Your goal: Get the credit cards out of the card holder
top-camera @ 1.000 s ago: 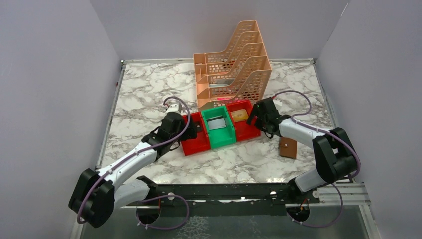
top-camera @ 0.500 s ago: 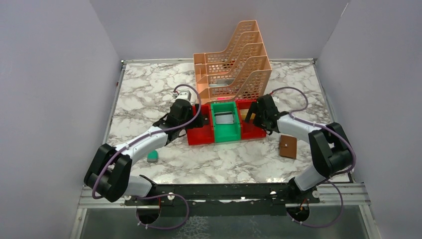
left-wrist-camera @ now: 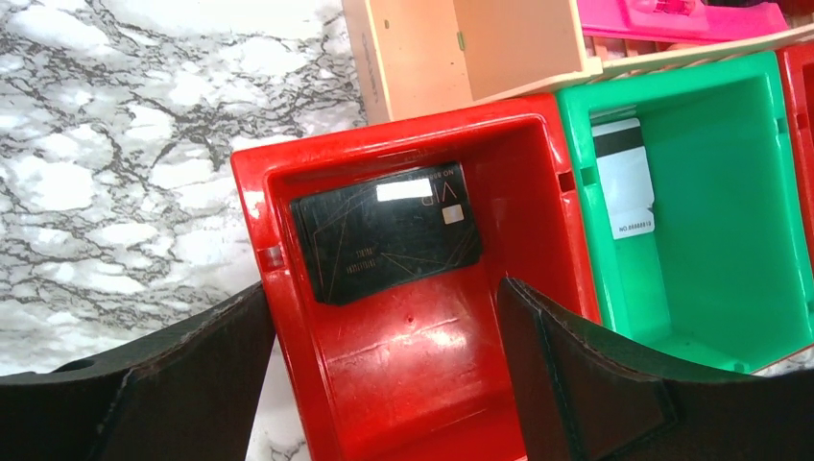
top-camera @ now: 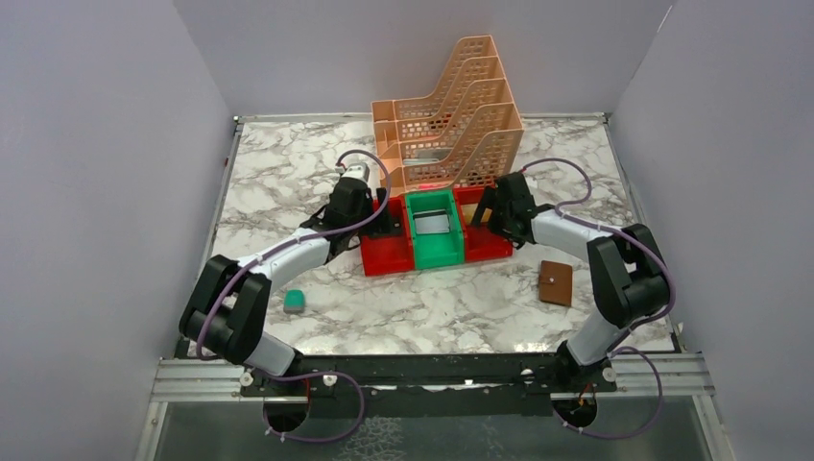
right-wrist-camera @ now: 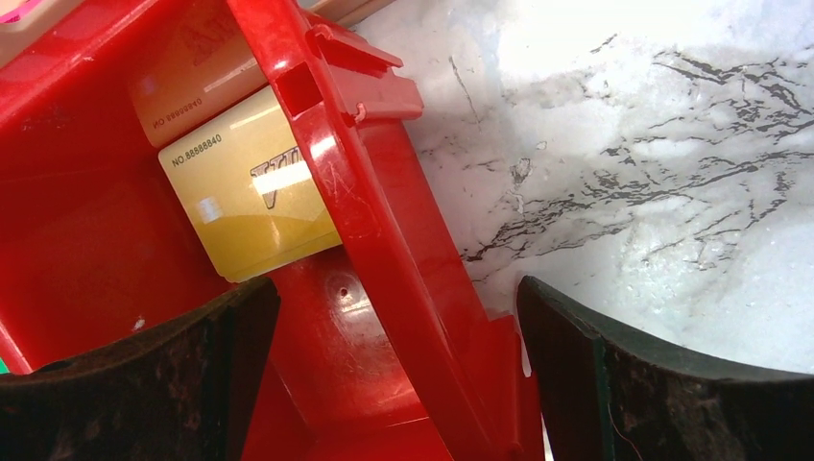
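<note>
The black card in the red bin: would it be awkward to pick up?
Probably light and stiff: the black card looks thin, flat and unbent. Likely slippery; its glossy face reflects light. It lies flat on the floor of the red bin, so catching an edge may be hard.

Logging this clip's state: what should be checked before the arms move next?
1. Left gripper open: ok.
2. Right gripper open: ok.
3. Black card in left red bin: ok.
4. Gold card in right red bin: ok.
5. Right gripper clear of that bin's wall: not ok, the wall runs between its jaws.
6. Card holder emptied: cannot tell; it lies apart on the table.
</note>
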`<action>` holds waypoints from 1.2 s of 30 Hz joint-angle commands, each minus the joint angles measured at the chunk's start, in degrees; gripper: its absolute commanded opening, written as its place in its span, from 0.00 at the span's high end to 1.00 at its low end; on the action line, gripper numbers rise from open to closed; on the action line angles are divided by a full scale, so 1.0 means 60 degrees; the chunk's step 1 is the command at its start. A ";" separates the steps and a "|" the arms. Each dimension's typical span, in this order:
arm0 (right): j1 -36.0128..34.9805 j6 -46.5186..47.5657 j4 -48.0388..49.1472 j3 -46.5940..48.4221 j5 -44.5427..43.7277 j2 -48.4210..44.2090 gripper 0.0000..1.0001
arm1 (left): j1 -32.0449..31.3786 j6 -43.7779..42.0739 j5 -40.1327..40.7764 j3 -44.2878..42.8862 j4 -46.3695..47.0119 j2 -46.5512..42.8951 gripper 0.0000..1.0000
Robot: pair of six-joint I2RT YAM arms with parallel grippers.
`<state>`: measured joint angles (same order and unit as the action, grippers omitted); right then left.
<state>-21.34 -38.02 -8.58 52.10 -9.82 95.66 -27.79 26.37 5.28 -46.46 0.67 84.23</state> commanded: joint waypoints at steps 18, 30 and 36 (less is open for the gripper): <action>0.0181 0.0237 -0.1110 -0.0397 -0.0713 -0.2302 0.01 | 0.0236 -0.0279 -0.0102 -0.0366 -0.0255 -0.0498 0.03; 0.3137 -0.0872 -0.2632 -0.2484 -0.1426 -0.4928 0.01 | 0.0252 -0.0112 -0.0496 0.0470 -0.0987 -0.2621 0.01; 0.3557 -0.1524 -0.3117 -0.3127 -0.2248 -0.5432 0.01 | 0.0252 0.0318 -0.0781 0.1444 -0.1200 -0.4128 0.01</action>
<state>-0.43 -43.53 -23.59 34.30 -19.49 64.79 -26.26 26.13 2.79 -40.64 -4.73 64.47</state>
